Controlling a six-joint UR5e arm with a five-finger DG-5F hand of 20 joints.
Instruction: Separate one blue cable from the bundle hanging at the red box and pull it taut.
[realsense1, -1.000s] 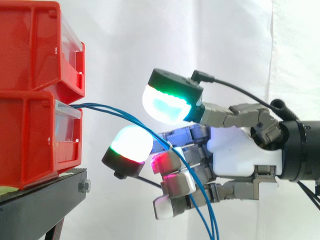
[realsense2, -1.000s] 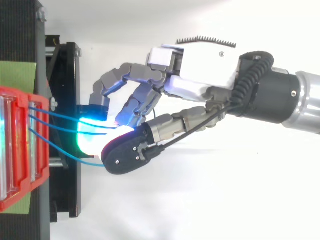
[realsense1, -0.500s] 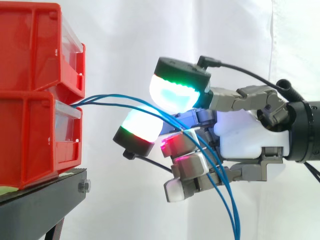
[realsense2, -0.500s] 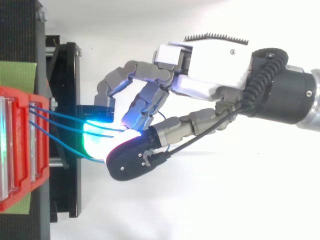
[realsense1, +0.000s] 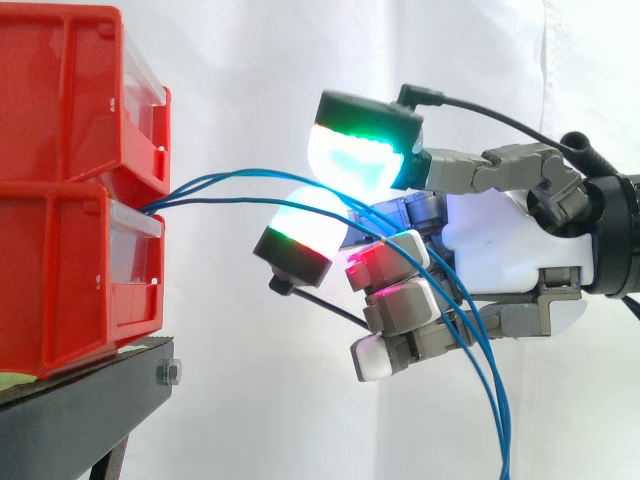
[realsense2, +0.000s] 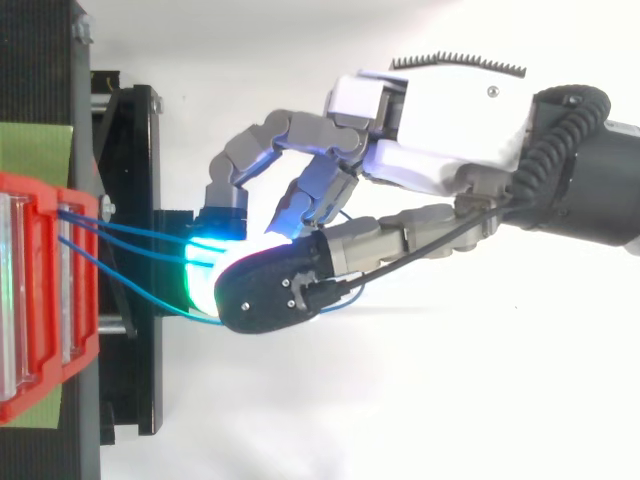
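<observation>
Three thin blue cables (realsense1: 230, 180) come out between the two stacked red bins (realsense1: 70, 270) at the left. They arc rightward into my hand (realsense1: 500, 250), then hang down past its palm at the lower right. The hand sits right of the bins with its fingers curled round the cables. They pass between a glowing green-cyan pad (realsense1: 365, 150) above and a white-green pad (realsense1: 300, 235) below. From above, the cables (realsense2: 130, 235) run from the bin front (realsense2: 75, 250) to under the hand (realsense2: 440, 130). Two run close together, and a third dips lower and apart.
The bins rest on a black stand (realsense1: 80, 400), which juts out below the cables in the top view (realsense2: 130, 150). A white curtain hangs behind. Open space lies between the bins and the hand and below the hand.
The hand has drawn back to the right and a little upward, away from the bins. The cables came with it, and their span from the bins is longer and higher.
</observation>
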